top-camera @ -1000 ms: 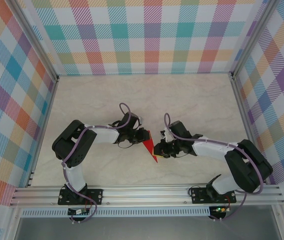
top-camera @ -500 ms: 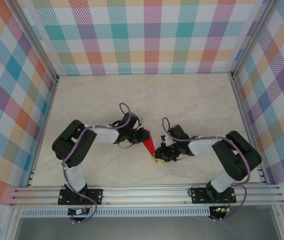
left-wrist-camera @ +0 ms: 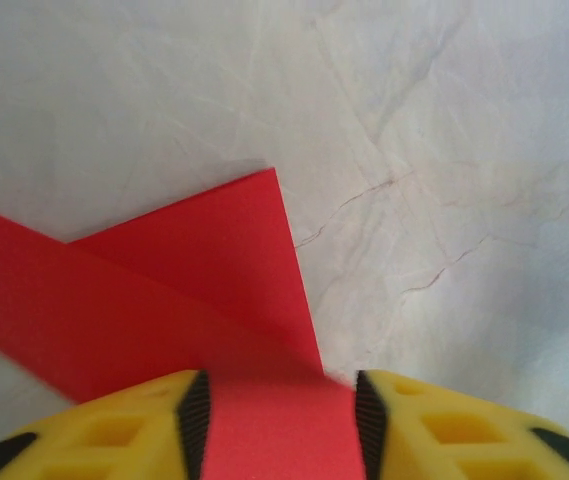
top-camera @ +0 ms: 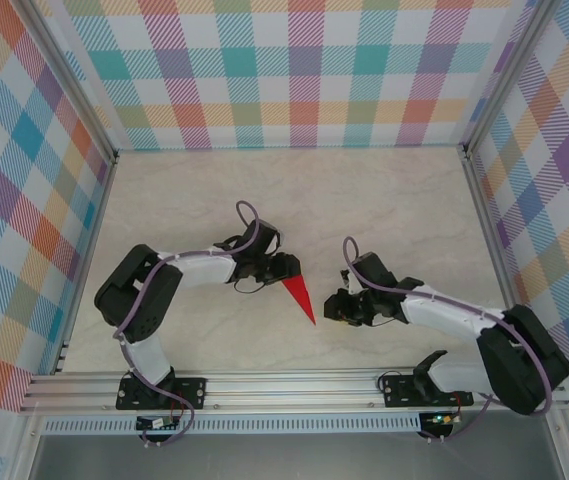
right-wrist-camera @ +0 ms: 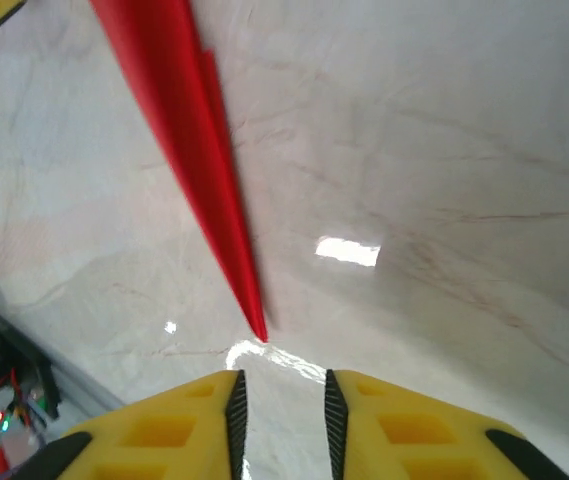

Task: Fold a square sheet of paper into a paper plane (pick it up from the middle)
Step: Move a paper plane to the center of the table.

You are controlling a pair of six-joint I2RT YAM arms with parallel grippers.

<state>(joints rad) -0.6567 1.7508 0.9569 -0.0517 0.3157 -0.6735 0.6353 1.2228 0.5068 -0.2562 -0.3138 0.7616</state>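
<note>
Red paper plane (top-camera: 298, 293): nose pts to near edge, bare table (top-camera: 394, 210) all round.
L hand (left-wrist-camera: 279, 405): paper in jaws, grip unclear.
R hand (right-wrist-camera: 280, 395): narrow gap, empty, near nose.

Surface: a pale, marbled bench (top-camera: 384, 200), faintly veined, is seen.
Behind the bench: a back wall (top-camera: 294, 70) is covered in pastel plaid.
Sides of the bench: a left wall (top-camera: 14, 200) and a right wall (top-camera: 564, 180) are clad in the same plaid.
Near edge of the bench: aluminium rails (top-camera: 294, 385) are mounted.
Light: a glare patch (right-wrist-camera: 347, 251) is reflected on the bench.
</note>
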